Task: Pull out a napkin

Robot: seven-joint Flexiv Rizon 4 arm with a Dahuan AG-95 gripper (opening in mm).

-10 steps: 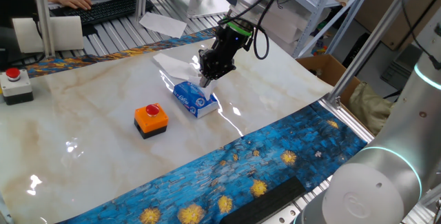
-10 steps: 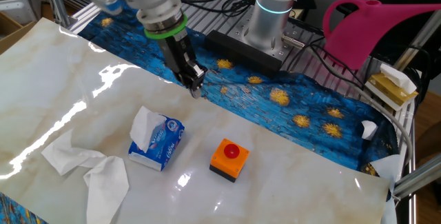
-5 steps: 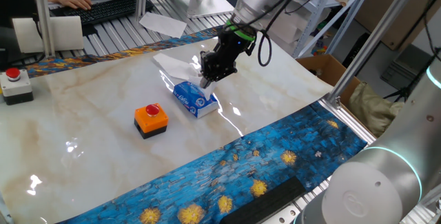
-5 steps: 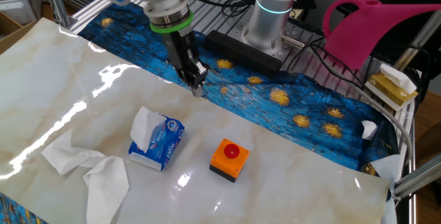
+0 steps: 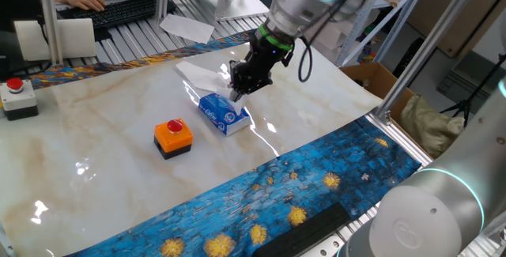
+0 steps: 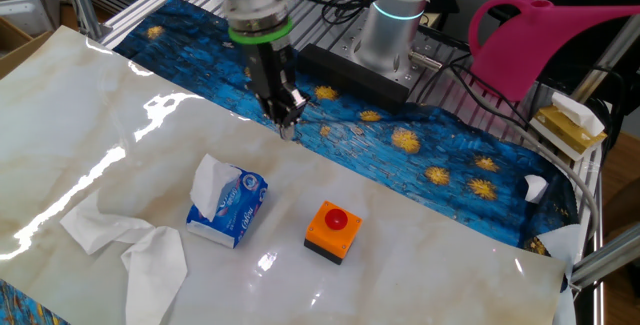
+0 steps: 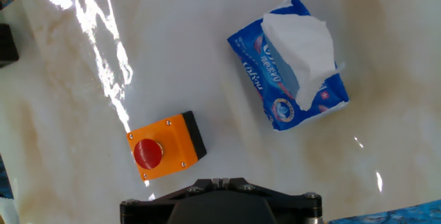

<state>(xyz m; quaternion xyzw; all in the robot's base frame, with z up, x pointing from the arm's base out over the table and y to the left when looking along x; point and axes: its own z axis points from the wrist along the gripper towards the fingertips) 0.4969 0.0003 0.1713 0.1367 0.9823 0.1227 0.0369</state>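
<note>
A white napkin (image 6: 208,185) sticks up from the slot of the small blue carton (image 6: 232,211) on the marble table; both also show in the hand view, the napkin (image 7: 303,41) and the carton (image 7: 275,103). My gripper (image 6: 287,125) hangs above the table, behind and to the right of the carton, apart from it. Its jaws stand together with nothing between them. In one fixed view the gripper (image 5: 237,91) is just above the carton (image 5: 224,114). Only the gripper's body shows at the bottom of the hand view.
Loose crumpled napkins (image 6: 130,245) lie left of the carton, also in one fixed view (image 5: 198,73). An orange box with a red button (image 6: 332,230) stands right of the carton. A pink watering can (image 6: 530,35) is at the back right. A red stop button (image 5: 16,97) sits far left.
My gripper has drifted a little to the right above the table, still shut and empty. The carton, napkins and orange box have not moved.
</note>
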